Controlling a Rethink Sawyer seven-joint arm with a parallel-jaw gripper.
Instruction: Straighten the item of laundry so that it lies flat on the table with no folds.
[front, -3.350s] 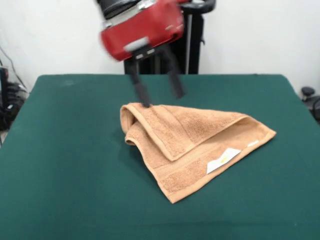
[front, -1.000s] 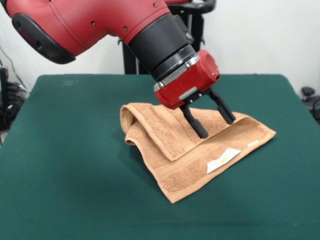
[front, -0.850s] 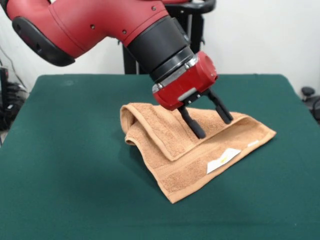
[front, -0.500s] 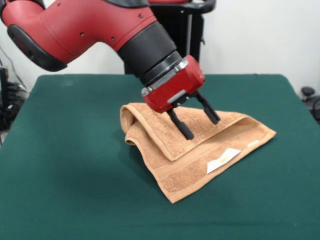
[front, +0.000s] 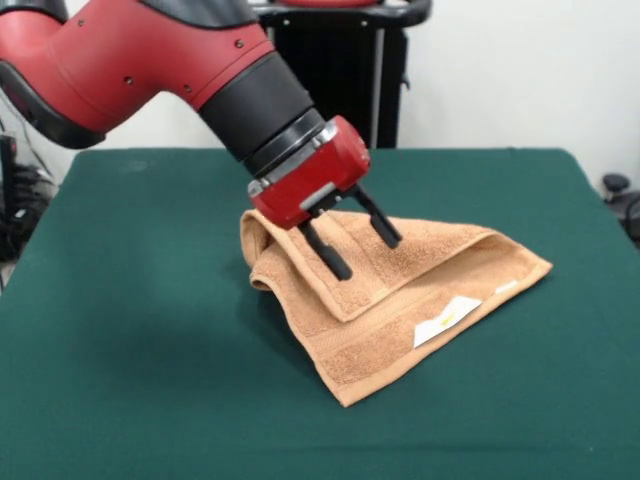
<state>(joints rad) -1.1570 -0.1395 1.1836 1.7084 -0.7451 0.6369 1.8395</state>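
Observation:
The orange-brown terry towel (front: 400, 300) lies folded over in a rough triangle on the dark green table (front: 130, 340). An upper layer is doubled over the lower one and the left end is bunched into a roll. A white label (front: 447, 320) shows near its front right edge. My gripper (front: 365, 252) is open and empty. It hangs tilted well above the towel's folded upper layer, with its two black fingers (front: 331, 254) spread apart. The tips do not touch the cloth.
The red and black arm (front: 150, 60) reaches in from the upper left over the table's far half. The black pedestal (front: 345, 70) stands behind the far edge. Dark objects sit off both table sides.
The gripper has come down from the far edge over the towel. Over the last second it has moved left above the folded layer, still open. The towel has not moved.

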